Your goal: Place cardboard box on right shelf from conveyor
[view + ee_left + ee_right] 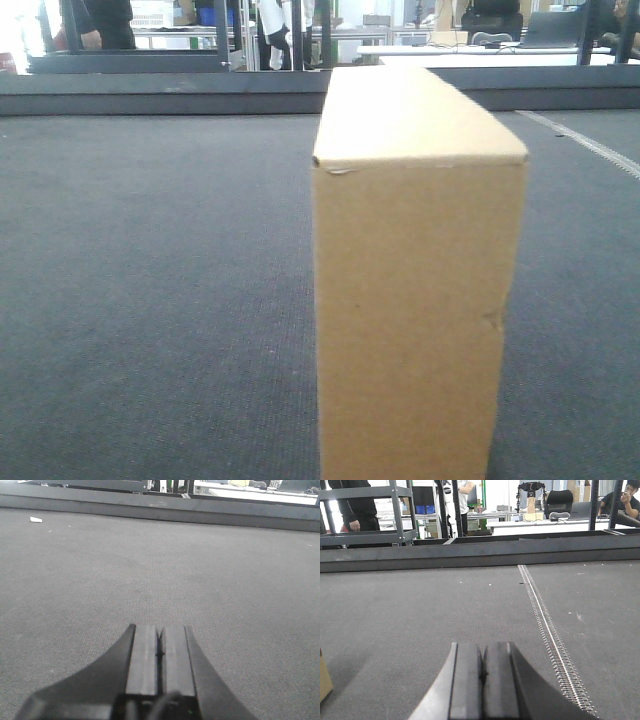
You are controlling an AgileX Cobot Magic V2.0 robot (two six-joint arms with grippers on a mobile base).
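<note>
The tan cardboard box (412,290) stands upright on the dark grey conveyor (150,300), close to the front camera, with a small dent on its right vertical edge. A corner of the cardboard box (324,680) shows at the left edge of the right wrist view. My left gripper (160,630) hovers low over the conveyor (150,565), shut with nothing between its fingers. My right gripper (482,647) is likewise shut and empty over the conveyor (420,605), to the right of the box. The right shelf is out of view.
A dark raised rail (150,95) borders the belt's far side. A pale zipper-like seam (547,630) runs along the belt right of my right gripper. A white scrap (36,519) lies far left. Racks (370,510), desks and people (355,505) stand beyond the rail.
</note>
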